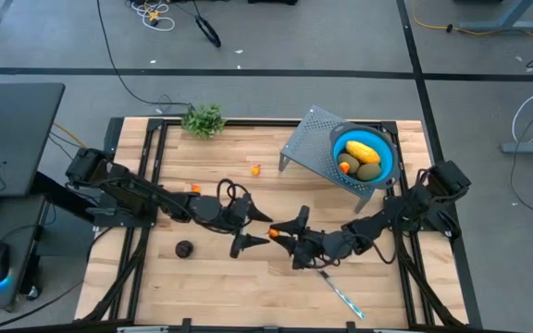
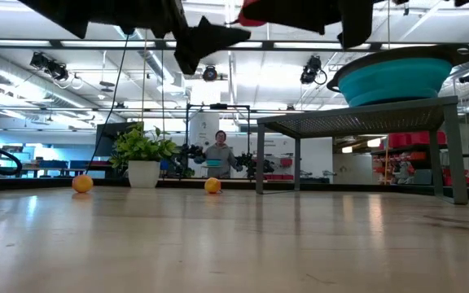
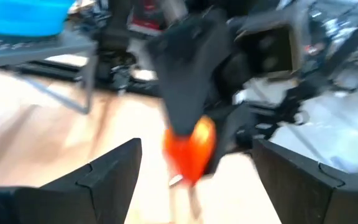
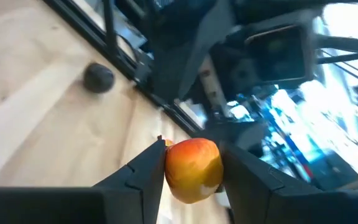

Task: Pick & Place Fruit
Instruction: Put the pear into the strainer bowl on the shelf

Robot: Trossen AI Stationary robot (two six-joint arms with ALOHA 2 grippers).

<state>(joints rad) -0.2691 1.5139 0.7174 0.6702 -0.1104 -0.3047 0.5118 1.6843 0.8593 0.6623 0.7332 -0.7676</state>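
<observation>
A small round orange-red fruit with a yellow blush (image 4: 193, 169) sits between dark fingers, a bright blue bowl (image 1: 385, 165) holds yellow (image 1: 360, 149), olive-green (image 1: 369, 171) and orange pieces, and a dark purple ball (image 1: 184, 248) lies on the pale wooden table (image 1: 211, 287).

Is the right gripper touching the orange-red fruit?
Touching. Right wrist view: the right gripper has both fingers pressed against the orange-red fruit.

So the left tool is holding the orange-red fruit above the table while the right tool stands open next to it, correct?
Not quite: the tools are swapped. The right tool holds the orange-red fruit between its fingers, as the right wrist view shows. The left tool is the one standing open next to it, seen in the left wrist view. The rest holds: the fruit is above the table.
</observation>
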